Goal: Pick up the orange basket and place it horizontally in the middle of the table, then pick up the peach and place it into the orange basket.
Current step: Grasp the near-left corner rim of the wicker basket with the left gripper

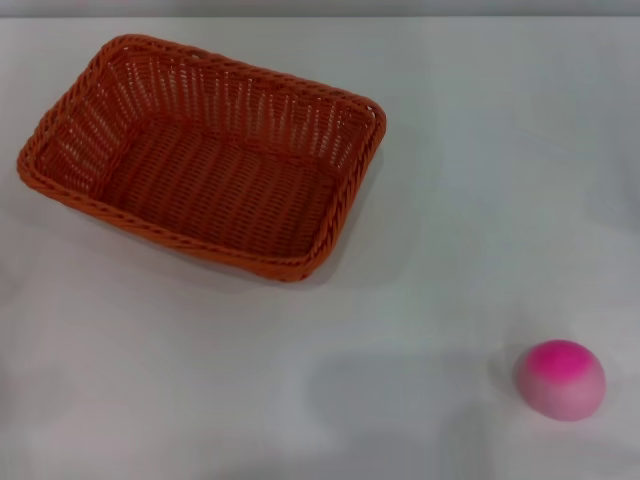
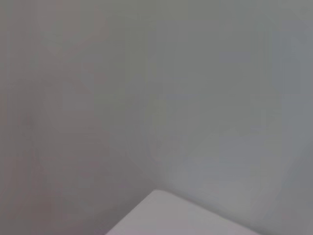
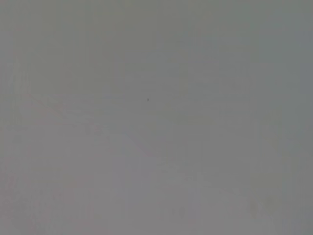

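The orange basket (image 1: pixel 205 155) lies on the white table (image 1: pixel 450 200) at the far left in the head view, turned at a slant, with nothing inside it. The peach (image 1: pixel 560 379) rests on the tabletop near the front right, well apart from the basket. Neither gripper nor arm shows in any view. The left wrist view holds only a grey surface and a pale corner; the right wrist view is plain grey.
The table's far edge (image 1: pixel 320 17) runs along the top of the head view. A pale white corner (image 2: pixel 186 215) shows in the left wrist view. Bare tabletop lies between the basket and the peach.
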Robot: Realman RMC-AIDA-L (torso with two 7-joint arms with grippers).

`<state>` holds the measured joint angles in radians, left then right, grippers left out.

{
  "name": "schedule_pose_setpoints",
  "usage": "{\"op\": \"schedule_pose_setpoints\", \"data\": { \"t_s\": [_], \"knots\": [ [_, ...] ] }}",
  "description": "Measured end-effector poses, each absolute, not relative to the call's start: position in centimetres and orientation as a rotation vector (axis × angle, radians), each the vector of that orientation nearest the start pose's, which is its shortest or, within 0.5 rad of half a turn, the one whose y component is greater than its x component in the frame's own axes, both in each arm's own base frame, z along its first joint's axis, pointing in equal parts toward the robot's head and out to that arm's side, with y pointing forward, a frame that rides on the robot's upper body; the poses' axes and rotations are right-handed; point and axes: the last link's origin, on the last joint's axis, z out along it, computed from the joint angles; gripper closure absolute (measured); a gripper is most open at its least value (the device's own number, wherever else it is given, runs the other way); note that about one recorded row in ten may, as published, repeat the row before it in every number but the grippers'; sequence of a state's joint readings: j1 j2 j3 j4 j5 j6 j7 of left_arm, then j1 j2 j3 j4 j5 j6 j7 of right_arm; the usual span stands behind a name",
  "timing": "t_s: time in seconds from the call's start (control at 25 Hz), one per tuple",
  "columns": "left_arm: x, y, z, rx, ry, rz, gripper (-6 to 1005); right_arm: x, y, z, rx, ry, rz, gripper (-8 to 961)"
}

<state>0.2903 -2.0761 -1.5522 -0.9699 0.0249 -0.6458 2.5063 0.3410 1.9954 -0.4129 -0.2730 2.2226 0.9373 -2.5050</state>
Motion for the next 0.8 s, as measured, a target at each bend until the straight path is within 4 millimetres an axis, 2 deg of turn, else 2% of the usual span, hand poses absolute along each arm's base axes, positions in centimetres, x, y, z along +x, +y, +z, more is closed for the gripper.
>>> {"op": "schedule_pose_setpoints", "data": {
  "t_s": [0.36,0.6,0.8],
  "knots": [
    [-37.6,22.7,6.8,-1.261,-1.150,-0.579,608,44.4,30.0,11.6,-1.232,0.830,0.560,92],
    [-34.8,23.5,8.7,-1.212,-1.177,-0.503,616,44.8,29.5,11.7,-1.225,0.836,0.549,92],
    [-32.8,24.9,10.0,-1.160,-1.242,-0.389,615,45.0,29.4,11.7,-1.224,0.840,0.538,93]
  ]
}}
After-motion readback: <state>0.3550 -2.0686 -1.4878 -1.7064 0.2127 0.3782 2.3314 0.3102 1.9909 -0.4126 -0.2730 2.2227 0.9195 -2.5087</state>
